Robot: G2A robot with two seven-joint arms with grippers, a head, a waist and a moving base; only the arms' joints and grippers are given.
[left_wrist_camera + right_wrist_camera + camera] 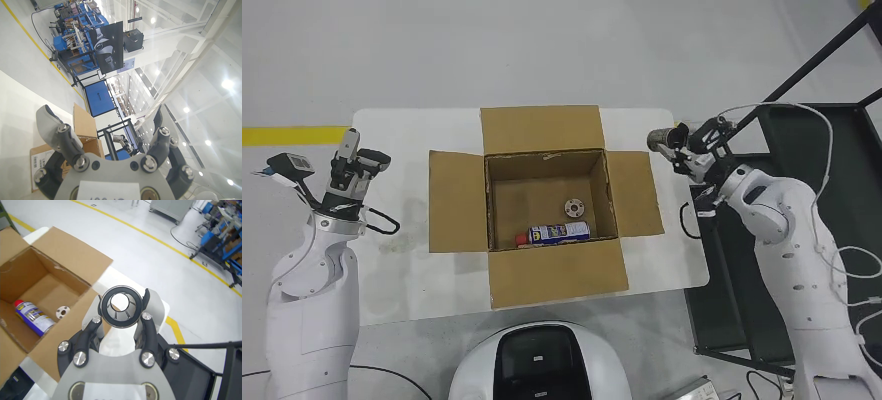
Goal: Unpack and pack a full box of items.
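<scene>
An open cardboard box [457,200] stands in the middle of the white table [392,290], all flaps folded out. Inside lie a blue spray can with a red cap [554,234] [34,318] and a small white flanged disc [573,208] [63,312]. My right gripper [670,143] [122,308] hovers off the box's right flap near the table's far right corner, shut on a metal cylindrical bearing sleeve [121,308]. My left gripper [360,157] [102,121] sits open and empty at the table's left edge, pointing upward.
A dark cart or tray [772,290] stands to the right of the table. The box's flap [84,121] rises beside my left gripper. A yellow line [292,134] runs on the floor at the left.
</scene>
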